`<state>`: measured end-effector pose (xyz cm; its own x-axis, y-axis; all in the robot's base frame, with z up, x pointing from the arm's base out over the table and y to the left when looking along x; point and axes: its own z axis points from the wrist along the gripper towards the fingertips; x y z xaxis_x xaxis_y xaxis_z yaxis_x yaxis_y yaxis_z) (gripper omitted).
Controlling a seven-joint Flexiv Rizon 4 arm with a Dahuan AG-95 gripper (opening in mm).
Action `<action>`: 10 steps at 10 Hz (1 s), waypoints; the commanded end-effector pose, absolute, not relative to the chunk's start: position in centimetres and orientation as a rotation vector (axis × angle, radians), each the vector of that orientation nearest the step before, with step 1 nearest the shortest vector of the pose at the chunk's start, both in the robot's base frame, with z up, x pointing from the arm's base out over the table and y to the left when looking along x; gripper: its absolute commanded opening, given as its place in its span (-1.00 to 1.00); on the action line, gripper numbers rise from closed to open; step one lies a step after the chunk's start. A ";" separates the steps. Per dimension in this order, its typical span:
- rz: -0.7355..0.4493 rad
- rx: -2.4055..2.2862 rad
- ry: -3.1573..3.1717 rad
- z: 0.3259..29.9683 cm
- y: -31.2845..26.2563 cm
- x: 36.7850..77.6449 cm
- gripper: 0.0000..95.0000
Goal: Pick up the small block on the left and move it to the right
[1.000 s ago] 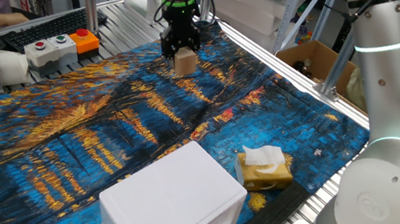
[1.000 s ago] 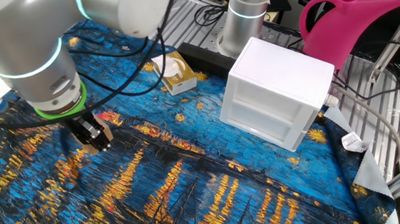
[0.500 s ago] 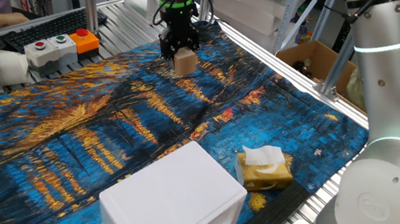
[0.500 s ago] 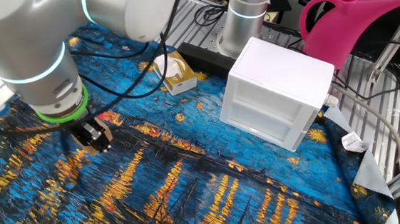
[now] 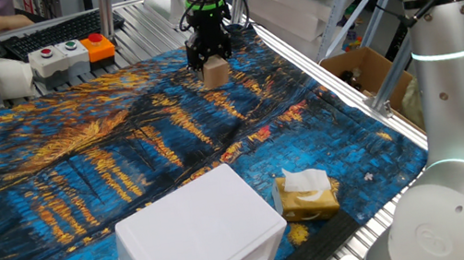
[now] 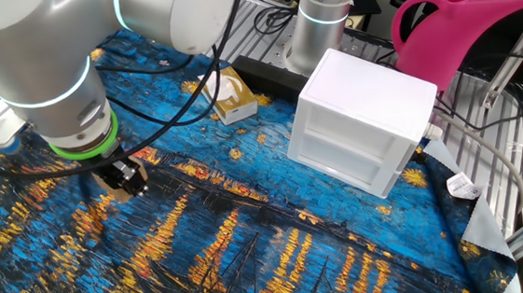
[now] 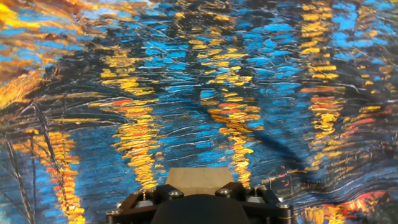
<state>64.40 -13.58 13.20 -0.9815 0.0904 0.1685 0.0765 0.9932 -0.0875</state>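
The small block (image 5: 217, 74) is a plain tan cube at the far side of the painted cloth (image 5: 124, 156). My gripper (image 5: 213, 62) holds it from above and is shut on it. In the hand view the small block (image 7: 198, 178) shows as a tan face between the dark jaws of the gripper (image 7: 198, 190), with the cloth beneath. In the other fixed view the gripper (image 6: 130, 178) hangs under the green-ringed wrist, and most of the block is hidden by the fingers. The block does not touch the cloth.
A large white plastic box (image 5: 198, 238) stands near the front of the cloth, with a yellow-brown tissue packet (image 5: 306, 195) beside it. A button box (image 5: 70, 53) sits at the back left and a cardboard box (image 5: 363, 72) off the right edge. A pink watering can (image 6: 458, 28) stands behind the white box (image 6: 363, 124).
The arm has shifted slightly over the cloth with the block still in the jaws. Nothing else has moved.
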 end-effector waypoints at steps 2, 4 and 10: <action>0.116 -0.049 -2.963 13.2 -13.6 64.5 -1.00; 0.114 0.000 -2.963 13.2 -13.6 64.5 -1.00; 0.108 0.174 -2.960 13.2 -13.6 64.5 -1.00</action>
<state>64.49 -13.56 13.24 -0.9773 -0.1142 0.1785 -0.1267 0.9901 -0.0600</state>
